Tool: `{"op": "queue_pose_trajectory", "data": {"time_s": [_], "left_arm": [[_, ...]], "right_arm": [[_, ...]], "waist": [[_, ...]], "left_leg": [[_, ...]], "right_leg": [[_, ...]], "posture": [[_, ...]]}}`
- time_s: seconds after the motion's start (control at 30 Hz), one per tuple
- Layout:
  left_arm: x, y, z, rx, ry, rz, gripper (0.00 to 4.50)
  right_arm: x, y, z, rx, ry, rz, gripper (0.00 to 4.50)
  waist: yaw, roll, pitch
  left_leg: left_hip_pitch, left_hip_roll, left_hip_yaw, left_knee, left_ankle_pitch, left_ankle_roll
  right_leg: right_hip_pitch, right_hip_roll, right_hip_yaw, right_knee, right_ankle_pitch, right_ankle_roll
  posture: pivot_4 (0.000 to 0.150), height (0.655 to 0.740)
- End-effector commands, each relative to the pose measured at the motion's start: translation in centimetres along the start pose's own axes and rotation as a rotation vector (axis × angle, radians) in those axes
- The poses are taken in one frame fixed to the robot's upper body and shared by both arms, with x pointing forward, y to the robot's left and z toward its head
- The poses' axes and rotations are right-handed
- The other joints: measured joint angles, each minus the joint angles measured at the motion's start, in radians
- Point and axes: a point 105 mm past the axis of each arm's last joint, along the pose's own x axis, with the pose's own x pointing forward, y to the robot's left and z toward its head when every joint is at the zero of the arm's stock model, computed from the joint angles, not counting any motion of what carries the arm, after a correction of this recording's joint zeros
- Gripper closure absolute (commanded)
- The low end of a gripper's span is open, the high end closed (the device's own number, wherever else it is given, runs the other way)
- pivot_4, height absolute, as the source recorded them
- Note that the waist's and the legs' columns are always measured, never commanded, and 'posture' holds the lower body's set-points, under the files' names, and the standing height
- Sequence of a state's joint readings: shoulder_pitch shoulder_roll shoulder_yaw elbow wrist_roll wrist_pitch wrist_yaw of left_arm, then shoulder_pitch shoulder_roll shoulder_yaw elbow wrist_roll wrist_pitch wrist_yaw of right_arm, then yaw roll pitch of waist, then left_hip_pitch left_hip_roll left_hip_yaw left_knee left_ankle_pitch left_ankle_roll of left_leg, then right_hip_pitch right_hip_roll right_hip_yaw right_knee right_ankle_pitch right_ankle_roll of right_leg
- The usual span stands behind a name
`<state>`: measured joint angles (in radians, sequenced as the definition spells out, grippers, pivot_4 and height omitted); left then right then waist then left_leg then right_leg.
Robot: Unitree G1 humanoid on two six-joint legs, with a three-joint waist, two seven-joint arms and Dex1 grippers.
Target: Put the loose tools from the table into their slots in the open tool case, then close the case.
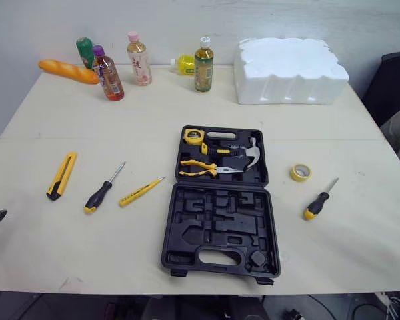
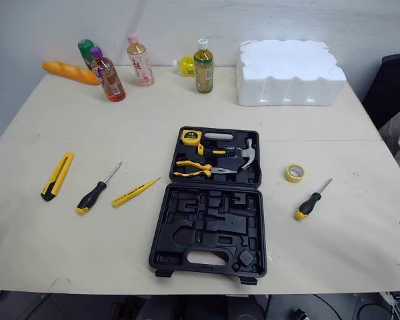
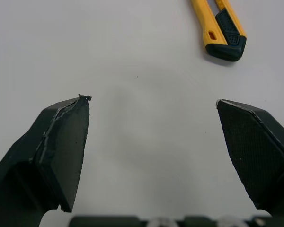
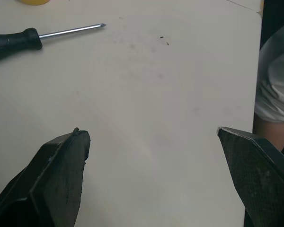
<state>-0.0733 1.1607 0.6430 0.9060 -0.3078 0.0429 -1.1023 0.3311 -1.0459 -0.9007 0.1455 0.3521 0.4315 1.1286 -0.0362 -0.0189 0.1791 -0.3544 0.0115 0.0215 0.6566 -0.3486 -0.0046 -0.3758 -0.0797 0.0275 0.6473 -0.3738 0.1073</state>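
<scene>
1. Left gripper [image 3: 151,101]: spread wide apart, empty; over bare table [image 1: 187,107], well left of the case [image 1: 220,220].
2. Knife [image 1: 61,175]: the tool farthest left of the case; just ahead of the left gripper; long axis roughly square to the case's hinge line.
3. Right gripper [image 4: 150,132]: spread apart, empty; screwdriver [image 1: 319,200], right of the case, lies ahead of it.
4. Judgement: the left arm is nearer the knife; the grip should close across its narrow width.
</scene>
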Motion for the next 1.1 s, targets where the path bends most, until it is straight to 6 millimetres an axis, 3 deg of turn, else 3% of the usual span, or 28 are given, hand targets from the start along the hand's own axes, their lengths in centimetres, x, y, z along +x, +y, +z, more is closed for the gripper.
{"op": "queue_pose_trajectory", "data": {"time_s": [0.03, 0.2, 0.37, 0.4, 0.47, 0.6, 0.73, 0.9, 1.1], "left_arm": [[-0.3, -0.3, 0.6, -0.025, -0.01, -0.041, 0.0], [0.7, -2.0, 2.2, -0.017, -0.061, -0.13, 0.0], [2.3, -6.3, 4.1, 0.07, -0.109, -0.208, 0.0], [2.7, -7.8, 4.5, 0.07, -0.13, -0.226, 0.0], [3.1, -9.9, 5.0, 0.056, -0.154, -0.255, 0.0], [3.6, -11.9, 5.1, 0.045, -0.143, -0.268, 0.0], [6.3, -14.9, 3.9, 0.064, -0.053, -0.274, 0.0], [8.7, -16.1, 3.3, 0.083, -0.038, -0.285, 0.0], [10.6, -16.7, 3.2, 0.143, -0.026, -0.287, 0.0]], "right_arm": [[-0.2, -0.2, 1.0, -0.037, -0.037, -0.019, 0.02], [0.6, 0.9, 3.4, -0.075, -0.12, 0.019, 0.02], [3.6, 8.3, 8.8, -0.042, -0.328, 0.294, 0.02], [4.6, 11.4, 10.5, -0.05, -0.39, 0.392, 0.02], [5.2, 15.4, 12.5, -0.067, -0.455, 0.517, 0.02], [5.3, 19.1, 14.4, -0.091, -0.492, 0.638, 0.02], [4.4, 25.6, 17.4, -0.23, -0.574, 0.943, 0.02], [6.1, 27.3, 18.7, -0.299, -0.581, 1.035, 0.02], [5.9, 29.3, 20.0, -0.347, -0.626, 1.138, 0.02]], "waist": [[-0.001, 0.0, 0.0], [-0.007, 0.0, 0.0], [-0.021, 0.0, 0.0], [-0.023, 0.0, 0.0], [-0.026, 0.001, 0.0], [-0.012, 0.0, 0.001], [-0.004, 0.001, 0.001], [0.004, -0.001, 0.0], [0.006, -0.001, 0.0]], "left_leg": [[0.0, 0.0, 0.0, 0.0, 0.0, 0.0], [0.0, 0.0, 0.001, 0.0, 0.0, 0.0], [0.0, 0.002, 0.0, 0.0, 0.0, -0.002], [0.0, 0.003, 0.0, 0.0, 0.001, -0.002], [0.0, 0.003, 0.001, 0.001, 0.002, -0.005], [-0.002, 0.003, 0.0, 0.003, 0.003, -0.008], [-0.001, 0.002, 0.0, 0.007, 0.003, -0.006], [-0.002, 0.002, -0.003, 0.006, 0.003, -0.007], [-0.011, 0.002, -0.009, 0.01, 0.004, -0.008]], "right_leg": [[0.0, 0.0, 0.0, 0.0, 0.0, 0.0], [0.0, 0.0, 0.0, 0.001, 0.0, 0.0], [0.0, 0.0, 0.0, 0.002, 0.0, 0.0], [0.0, 0.001, 0.0, 0.002, 0.0, 0.0], [-0.001, 0.001, 0.0, 0.004, 0.0, 0.0], [-0.002, 0.001, -0.001, 0.005, 0.0, 0.0], [0.0, 0.0, -0.001, 0.002, 0.0, 0.0], [-0.001, 0.001, -0.005, 0.002, 0.0, 0.0], [-0.004, 0.0, -0.012, 0.001, 0.001, 0.0]], "posture": [[0.15, 0.74], [0.15, 0.74], [0.15, 0.74], [0.15, 0.74], [0.15, 0.74], [0.15, 0.74], [0.15, 0.74], [0.15, 0.74], [0.15, 0.74]]}}
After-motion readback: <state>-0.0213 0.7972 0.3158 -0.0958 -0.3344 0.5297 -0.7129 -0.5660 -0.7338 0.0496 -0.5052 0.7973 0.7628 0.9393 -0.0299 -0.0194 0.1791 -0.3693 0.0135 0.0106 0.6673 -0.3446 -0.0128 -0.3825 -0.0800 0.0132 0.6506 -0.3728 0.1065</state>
